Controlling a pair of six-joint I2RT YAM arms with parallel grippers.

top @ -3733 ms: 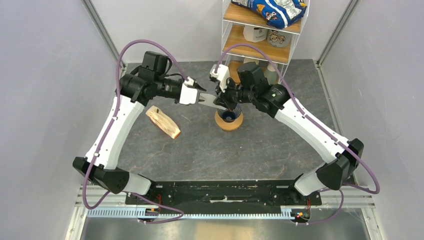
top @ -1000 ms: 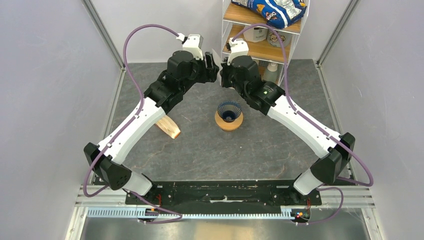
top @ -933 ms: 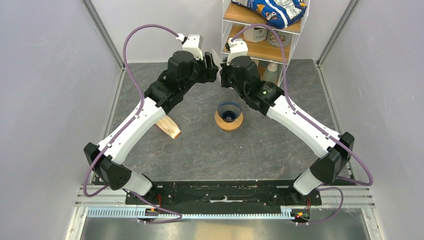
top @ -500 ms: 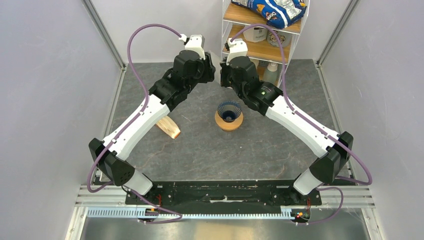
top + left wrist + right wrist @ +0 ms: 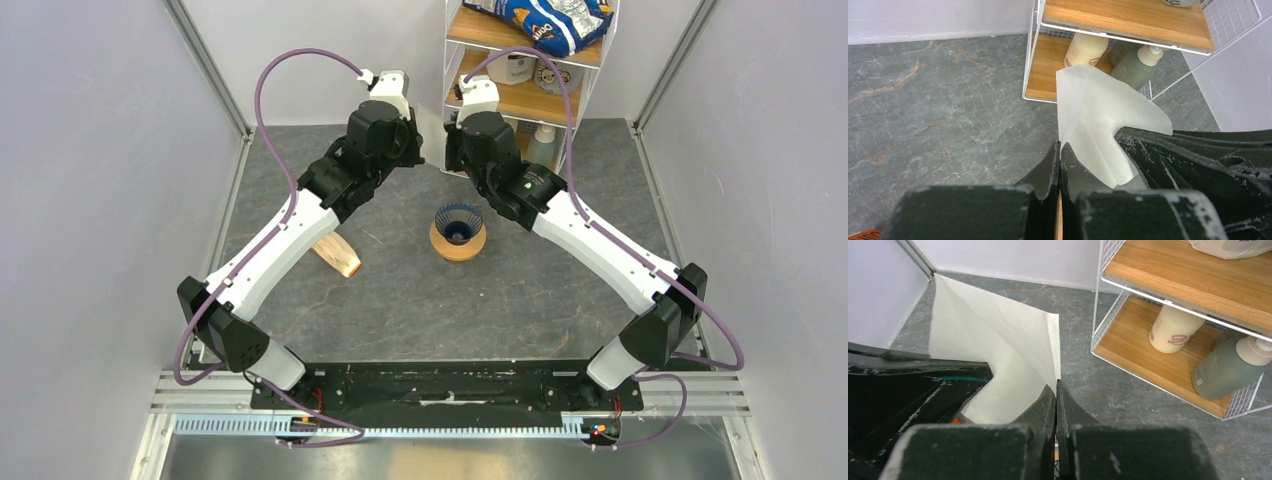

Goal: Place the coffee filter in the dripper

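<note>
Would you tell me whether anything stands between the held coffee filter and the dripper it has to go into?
Nothing visible does. The coffee filter is pinched by the left gripper and the right gripper near the shelf. The dripper stands open and empty on its orange ring, uncovered.

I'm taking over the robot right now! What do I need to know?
Left gripper: shut, pinching one edge of the filter.
Right gripper: shut on another edge of the same filter.
Filter: held in the air between the two grippers, near the shelf.
Dripper: empty, sitting on the ring mid-table, nearer the arm bases than the grippers are.
Done: one filter is picked up.
Left: probably spread it open, carry it over the dripper, lower it in point first, then let go.
</note>
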